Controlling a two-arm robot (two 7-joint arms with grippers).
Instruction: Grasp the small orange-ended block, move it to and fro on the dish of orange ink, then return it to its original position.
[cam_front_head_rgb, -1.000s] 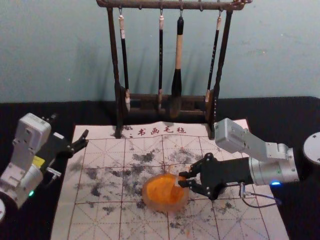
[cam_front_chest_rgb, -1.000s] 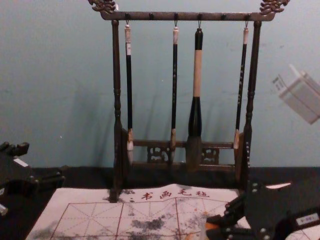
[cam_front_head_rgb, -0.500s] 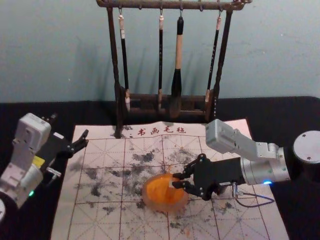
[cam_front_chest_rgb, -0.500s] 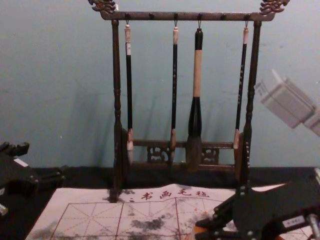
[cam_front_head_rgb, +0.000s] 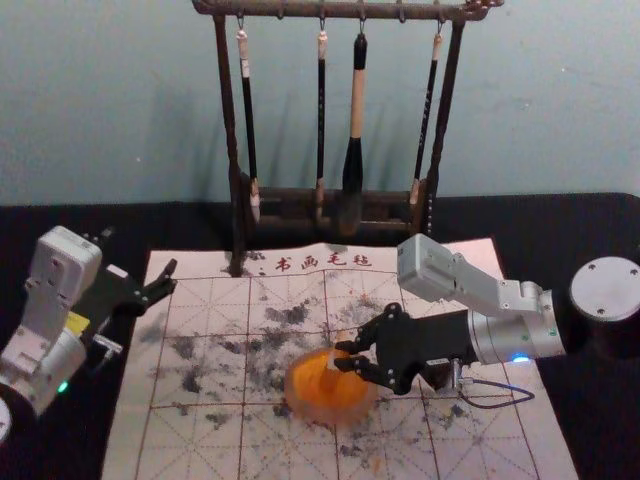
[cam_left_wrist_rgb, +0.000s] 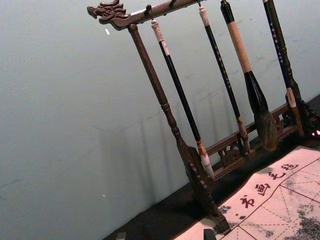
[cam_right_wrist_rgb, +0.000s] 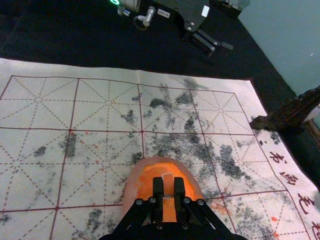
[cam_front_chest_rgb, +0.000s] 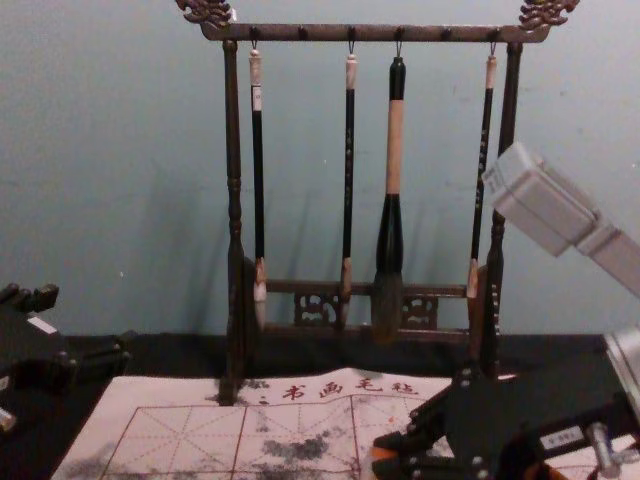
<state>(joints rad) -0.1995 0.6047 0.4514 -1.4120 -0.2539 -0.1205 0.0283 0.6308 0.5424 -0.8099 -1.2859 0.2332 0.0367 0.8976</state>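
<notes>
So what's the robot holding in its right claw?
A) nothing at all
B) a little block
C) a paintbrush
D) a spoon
B, because the right claw has a little block pinched between its fingers, at the dish of orange ink.

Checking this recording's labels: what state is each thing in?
White grid-printed mat, spread out, dark-smudged.
Round pale-rimmed dish, holding orange ink.
Small orange-ended block, gripped over the dish, ink contact unclear.
Black right hand, shut on the block.
Black left hand, open, parked.
Four long-handled brushes, hanging bristles down.
Dark wooden rack, standing.
</notes>
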